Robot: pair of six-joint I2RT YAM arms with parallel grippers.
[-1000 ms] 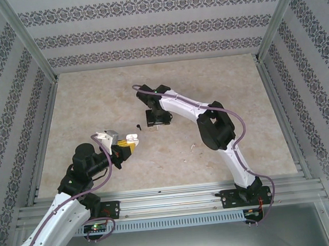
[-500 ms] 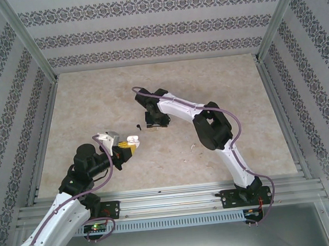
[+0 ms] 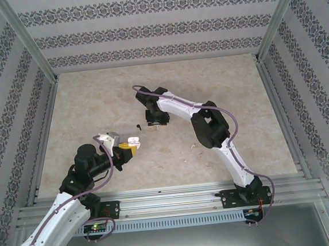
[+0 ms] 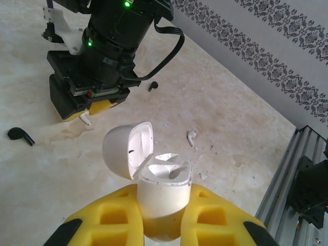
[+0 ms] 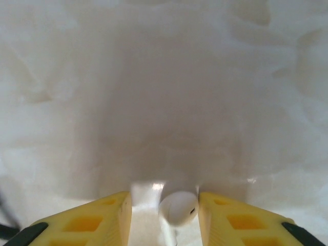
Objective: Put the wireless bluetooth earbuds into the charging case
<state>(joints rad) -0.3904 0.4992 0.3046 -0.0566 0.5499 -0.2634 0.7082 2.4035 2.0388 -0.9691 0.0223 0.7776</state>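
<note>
**A:** Where do things stand?

**B:** The left gripper (image 3: 127,148) is clamped on the white charging case (image 4: 163,197). The lid is flipped up, and the case is held above the near-left part of the tabletop (image 3: 237,93). The right gripper (image 5: 164,202) is down near the tabletop's middle, jaws partly apart, with a white earbud (image 5: 178,207) between them.

**A:** Gripped?

**B:** Not by the look of it. In the wrist view the bud sits close against the finger on the right, with a gap on the other side.

**A:** So what's the risk?

**B:** It's off-centre, so 1 finger would meet it first. A smooth, rounded bud could roll or squirt out. I also can't tell which way its stem points. Pinched askew, it would reach the case at a bad angle and fail to seat.

**A:** Anything else?

**B:** There are loose pieces. A black earbud (image 4: 20,135) lies just beside the right gripper, on its left-edge side. A second black earbud (image 4: 152,85) lies beyond it, and a spare white earbud (image 4: 191,136) lies nearer the case. A careless sweep could scatter them. The raised lid also narrows the approach.
</note>
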